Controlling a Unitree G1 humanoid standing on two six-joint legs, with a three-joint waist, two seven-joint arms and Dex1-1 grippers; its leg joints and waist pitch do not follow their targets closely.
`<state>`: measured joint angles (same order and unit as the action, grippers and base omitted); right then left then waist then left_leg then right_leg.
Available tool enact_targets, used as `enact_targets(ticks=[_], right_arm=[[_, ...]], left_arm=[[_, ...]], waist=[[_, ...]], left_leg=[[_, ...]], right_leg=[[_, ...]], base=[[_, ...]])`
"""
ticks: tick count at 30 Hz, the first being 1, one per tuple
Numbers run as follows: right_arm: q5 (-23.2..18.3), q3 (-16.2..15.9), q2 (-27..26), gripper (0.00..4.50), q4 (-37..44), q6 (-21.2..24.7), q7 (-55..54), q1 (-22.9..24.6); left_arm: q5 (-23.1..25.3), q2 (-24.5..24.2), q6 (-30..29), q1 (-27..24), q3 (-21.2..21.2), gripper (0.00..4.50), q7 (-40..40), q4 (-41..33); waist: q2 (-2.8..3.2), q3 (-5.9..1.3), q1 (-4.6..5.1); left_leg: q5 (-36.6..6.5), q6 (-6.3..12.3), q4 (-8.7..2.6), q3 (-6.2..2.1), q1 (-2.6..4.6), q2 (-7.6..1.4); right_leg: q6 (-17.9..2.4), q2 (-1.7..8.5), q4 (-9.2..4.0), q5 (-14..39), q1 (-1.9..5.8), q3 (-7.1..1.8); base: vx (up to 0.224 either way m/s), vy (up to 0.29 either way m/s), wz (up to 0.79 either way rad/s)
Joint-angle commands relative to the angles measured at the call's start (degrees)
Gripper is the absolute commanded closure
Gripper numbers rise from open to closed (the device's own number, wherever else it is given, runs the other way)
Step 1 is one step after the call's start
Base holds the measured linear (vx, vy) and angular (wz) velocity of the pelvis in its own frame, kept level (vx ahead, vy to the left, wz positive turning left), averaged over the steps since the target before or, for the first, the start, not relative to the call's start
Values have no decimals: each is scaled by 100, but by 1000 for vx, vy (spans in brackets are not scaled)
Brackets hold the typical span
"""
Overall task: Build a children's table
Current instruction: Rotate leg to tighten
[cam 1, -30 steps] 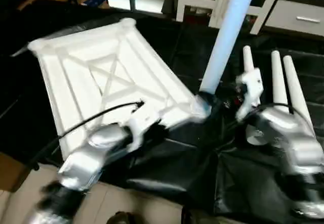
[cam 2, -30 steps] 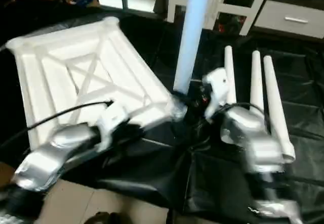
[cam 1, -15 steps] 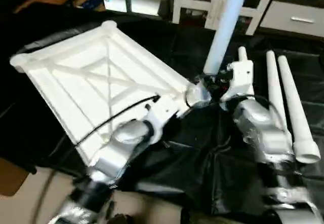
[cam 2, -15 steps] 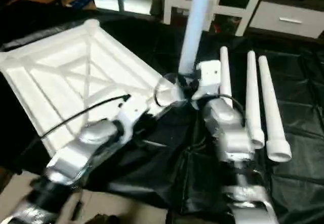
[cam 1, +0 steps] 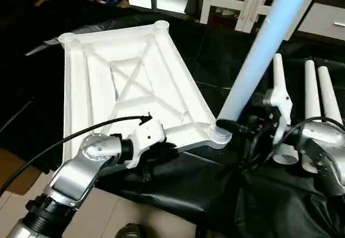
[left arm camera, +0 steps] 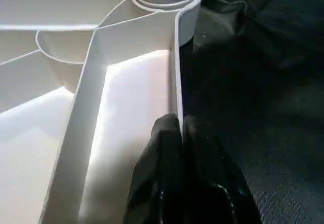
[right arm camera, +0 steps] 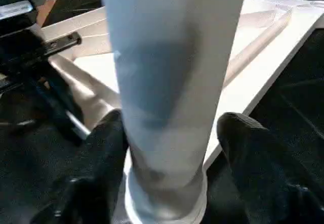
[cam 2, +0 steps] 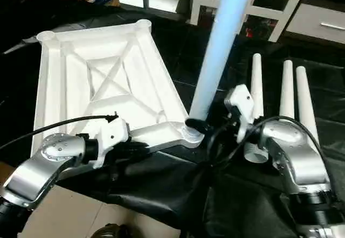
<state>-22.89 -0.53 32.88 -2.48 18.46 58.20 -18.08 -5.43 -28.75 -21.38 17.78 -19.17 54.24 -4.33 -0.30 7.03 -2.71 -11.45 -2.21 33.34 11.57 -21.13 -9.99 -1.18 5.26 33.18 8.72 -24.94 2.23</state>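
Your left gripper (left arm camera: pixel 181 133) pinches the white ribbed plastic tabletop's (cam 1: pixel 116 87) rim; your right gripper's (right arm camera: pixel 169 148) jaws flank, slightly apart, the one socketed white tube leg (cam 1: pixel 264 55); three loose white tube legs (cam 1: pixel 308 100) await.

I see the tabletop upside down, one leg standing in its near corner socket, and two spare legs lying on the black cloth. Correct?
Not two: three spare legs lie on the black cloth, as the right eye view shows. The tabletop is upside down, one leg standing in its near corner socket.

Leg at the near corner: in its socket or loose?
In. The leg stands upright with its foot in the tabletop's near corner socket.
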Motion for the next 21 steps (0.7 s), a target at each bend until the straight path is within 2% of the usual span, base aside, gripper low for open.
enact_targets(ticks=[1, 5, 6, 9, 15, 16, 17, 19, 20, 21], right_arm=[[-9, -19, 135, 193, -26, 70, 56, 18], [-42, -61, 111, 223, 18, 152, 131, 29], [-63, -56, 92, 247, 19, 168, 142, 21], [-122, -41, 43, 256, 2, 198, 163, 1], [-201, 56, -113, 263, -94, 235, 55, -50], [-127, 121, -252, 263, -213, 223, -241, -106], [133, 219, -568, 263, -547, 190, -1005, -248], [248, 273, -750, 264, -724, 209, -1438, -325], [326, 332, -924, 264, -867, 244, -1830, -390], [352, 436, -1156, 264, -1005, 338, -2294, -470]], left_arm=[[-29, -72, -19, -98, -119, 450, 183, 93], [-38, -55, -2, -86, -118, 450, 190, 99], [-40, -53, 2, -82, -114, 450, 184, 105], [-47, -49, 11, -79, -106, 450, 179, 114], [-54, -7, 18, -79, -107, 450, 143, 126], [-57, 73, -14, -68, -103, 450, 61, 121], [9, 329, -165, 2, -103, 450, -265, 160], [66, 493, -283, 52, -112, 450, -481, 200], [119, 672, -425, 107, -115, 450, -711, 253], [182, 901, -585, 173, -116, 450, -992, 327]], waist=[[-10, -348, 18], [-22, -368, 28], [-14, -368, 27], [-23, -363, 30], [-15, -358, 36], [-13, -357, 36], [0, -354, 48], [-7, -341, 102], [-17, -348, 112], [2, -327, 130]], left_leg=[[-806, 548, -395, -98, 90, -292], [-603, 612, -374, -96, 86, -287], [-517, 656, -370, -99, 80, -286], [-522, 705, -366, -96, 75, -286], [-596, 651, -372, -99, 80, -289], [-608, 644, -373, -100, 79, -288], [-620, 620, -376, -101, 75, -285], [-712, 468, -385, -104, 40, -272], [-835, 346, -387, -116, 55, -268], [-952, 268, -399, -122, 49, -263]], right_leg=[[-1429, 247, -289, 1031, 323, -216], [-1476, 236, -253, 726, 329, -214], [-1502, 235, -240, 629, 332, -212], [-1517, 241, -247, 673, 333, -210], [-1492, 237, -259, 820, 325, -208], [-1489, 238, -260, 828, 326, -208], [-1494, 238, -262, 853, 319, -206], [-1464, 239, -286, 1078, 314, -205], [-1376, 253, -309, 1315, 322, -205], [-1300, 251, -329, 1516, 313, -211]], base=[[0, 0, 0], [0, 0, 0], [0, 0, 0], [0, 0, 0], [0, 0, 0], [0, 0, 0], [0, 0, 0], [0, 0, 0], [0, 0, 0], [0, 0, 0]])
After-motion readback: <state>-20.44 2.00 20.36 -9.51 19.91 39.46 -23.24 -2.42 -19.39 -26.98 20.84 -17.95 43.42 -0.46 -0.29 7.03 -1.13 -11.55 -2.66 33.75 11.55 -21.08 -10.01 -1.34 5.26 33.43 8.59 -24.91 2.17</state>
